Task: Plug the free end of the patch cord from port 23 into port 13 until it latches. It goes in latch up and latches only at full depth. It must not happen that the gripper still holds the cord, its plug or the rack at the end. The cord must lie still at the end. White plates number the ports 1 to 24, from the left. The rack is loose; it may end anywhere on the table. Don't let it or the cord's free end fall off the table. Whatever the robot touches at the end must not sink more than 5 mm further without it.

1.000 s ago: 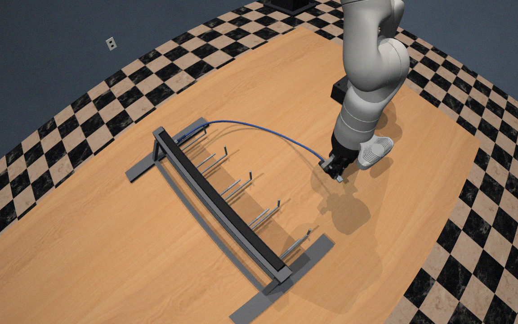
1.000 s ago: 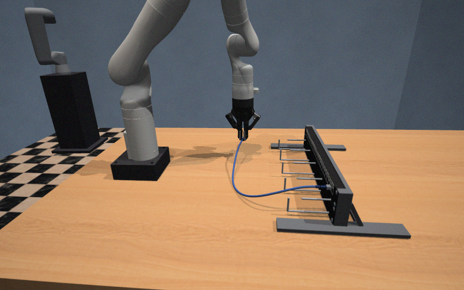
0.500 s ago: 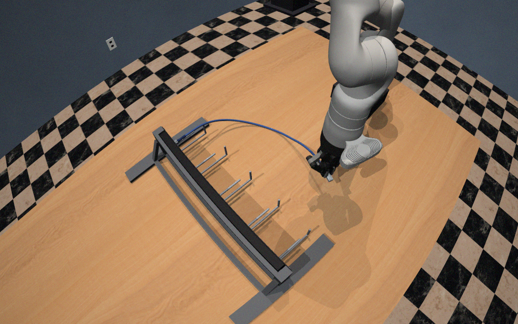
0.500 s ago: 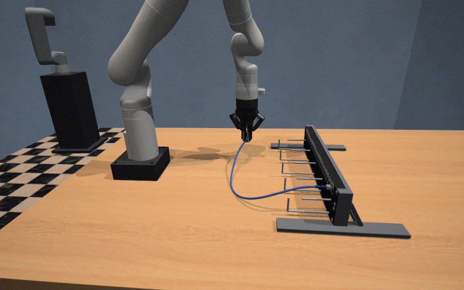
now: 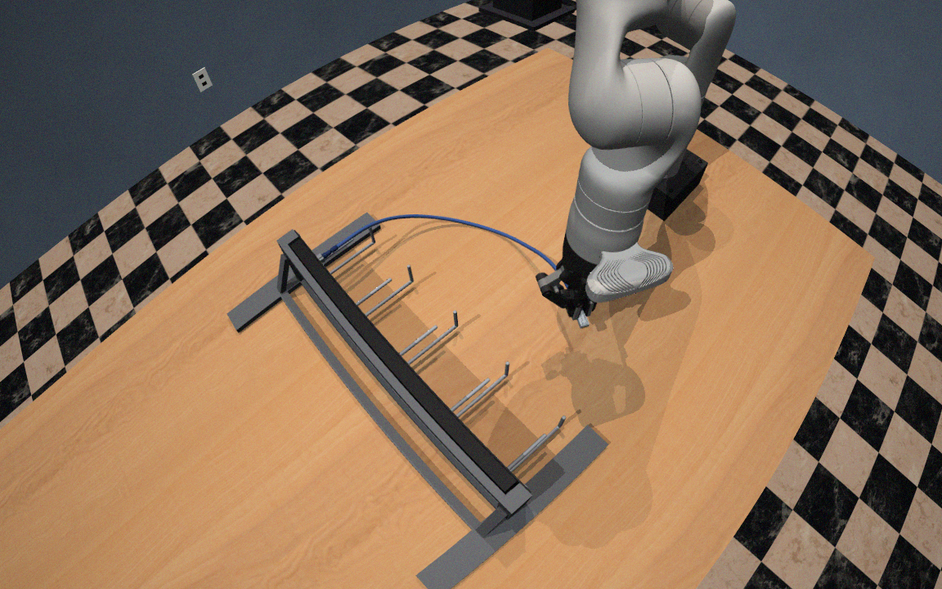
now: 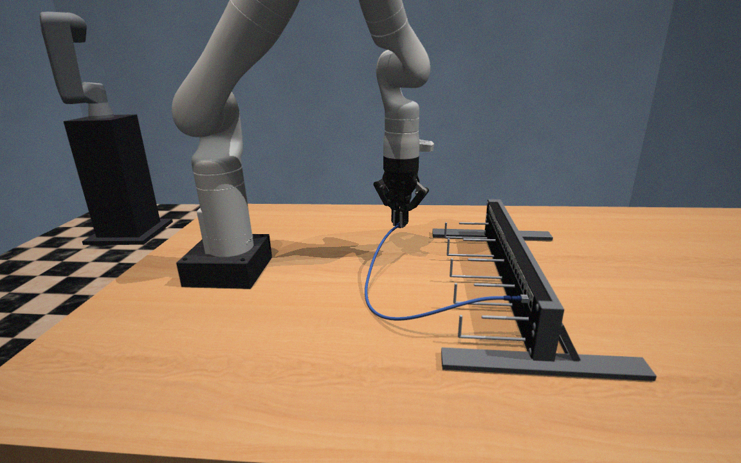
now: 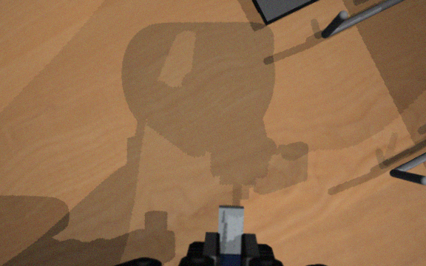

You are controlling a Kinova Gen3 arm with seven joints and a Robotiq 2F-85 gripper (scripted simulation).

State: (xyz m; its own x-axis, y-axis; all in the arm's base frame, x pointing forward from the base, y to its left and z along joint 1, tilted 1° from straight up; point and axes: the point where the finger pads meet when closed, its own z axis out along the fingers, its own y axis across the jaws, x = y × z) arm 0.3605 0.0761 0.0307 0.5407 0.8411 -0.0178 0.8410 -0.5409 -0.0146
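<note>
My gripper points down over the table and is shut on the free plug of the blue patch cord. The grey plug sticks out beyond the fingertips in the wrist view. The gripper also shows in the exterior view, held above the table beside the rack. The cord sags in a loop to its plugged end near the rack's near end. The black patch panel rack stands on grey feet, its port face turned toward the arm. The port numbers are too small to read.
Several grey cable-management rods stick out from the rack toward my gripper; two show in the wrist view. A grey rack foot lies near the table's front. The arm's base and a second black pedestal stand at the left.
</note>
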